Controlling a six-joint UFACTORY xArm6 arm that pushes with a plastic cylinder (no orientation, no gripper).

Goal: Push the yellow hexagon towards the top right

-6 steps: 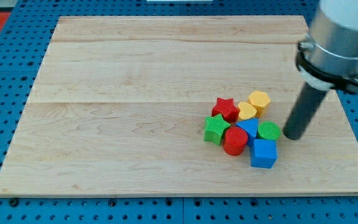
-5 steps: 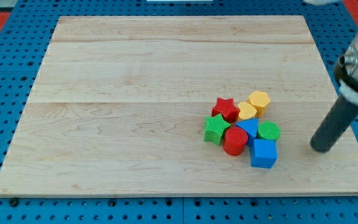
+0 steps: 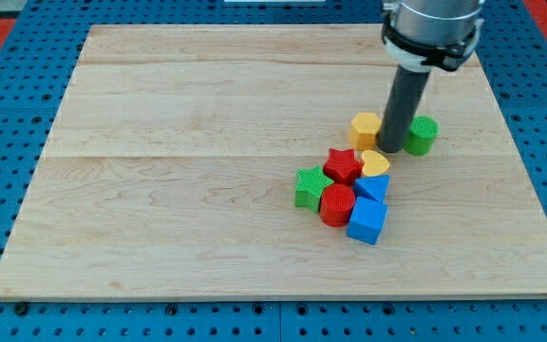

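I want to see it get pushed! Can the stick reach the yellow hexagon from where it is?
Probably yes. My tip sits right beside the yellow hexagon, on its right, with nothing between them. But pushing it to the top right likely means going round to its lower left first.

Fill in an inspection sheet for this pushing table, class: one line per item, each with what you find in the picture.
Surface: wooden board, bare over its left half.
Job's things: yellow hexagon on the board's right half, just left of my tip.
Clutter: green cylinder just right of the tip; yellow heart, red star, green star, red cylinder and two blue blocks packed together below it.
Grippers: no hand; the dark rod stands between the hexagon and the green cylinder.
Cables: nothing seen.
Surroundings: blue perforated base around the board, red patches at the top corners.
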